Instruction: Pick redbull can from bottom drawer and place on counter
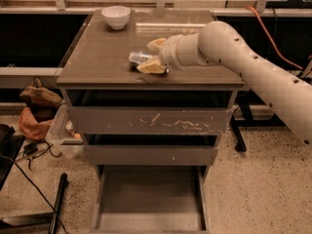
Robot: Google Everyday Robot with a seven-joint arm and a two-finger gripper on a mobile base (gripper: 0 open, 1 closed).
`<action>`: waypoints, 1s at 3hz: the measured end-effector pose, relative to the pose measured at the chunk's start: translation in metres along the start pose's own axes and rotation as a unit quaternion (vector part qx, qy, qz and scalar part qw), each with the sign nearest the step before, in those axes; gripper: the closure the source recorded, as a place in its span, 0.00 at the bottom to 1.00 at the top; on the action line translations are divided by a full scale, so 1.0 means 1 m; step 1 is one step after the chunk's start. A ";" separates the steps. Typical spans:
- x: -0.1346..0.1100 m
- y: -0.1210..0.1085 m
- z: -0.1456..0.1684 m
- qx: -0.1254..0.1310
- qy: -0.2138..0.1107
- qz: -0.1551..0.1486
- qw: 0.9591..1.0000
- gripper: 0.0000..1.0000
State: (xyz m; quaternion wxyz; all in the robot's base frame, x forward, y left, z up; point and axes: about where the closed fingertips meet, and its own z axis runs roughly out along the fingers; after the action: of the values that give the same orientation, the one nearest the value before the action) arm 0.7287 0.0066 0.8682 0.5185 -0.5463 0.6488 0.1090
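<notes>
Open hand at redbull can (137, 57) on counter (97, 50)

A white bowl (116, 16) sits upper left, well apart from the gripper (148, 56) at frame centre. A white-scratched drawer front (151, 122) sits mid-frame above a plain drawer front (151, 155). An orange cable (273, 38) runs upper right; a brown bag (39, 97), clear bin (61, 135) and black cables (31, 149) lie at the left.
</notes>
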 end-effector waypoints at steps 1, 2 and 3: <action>0.000 0.000 0.000 0.000 0.000 0.000 1.000 0.00; 0.000 0.000 0.000 0.000 0.000 0.000 1.000 0.00; -0.007 -0.007 -0.007 -0.002 0.007 0.009 1.000 0.00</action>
State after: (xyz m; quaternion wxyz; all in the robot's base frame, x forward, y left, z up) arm 0.7296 0.0029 0.8794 0.5116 -0.5419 0.6575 0.1109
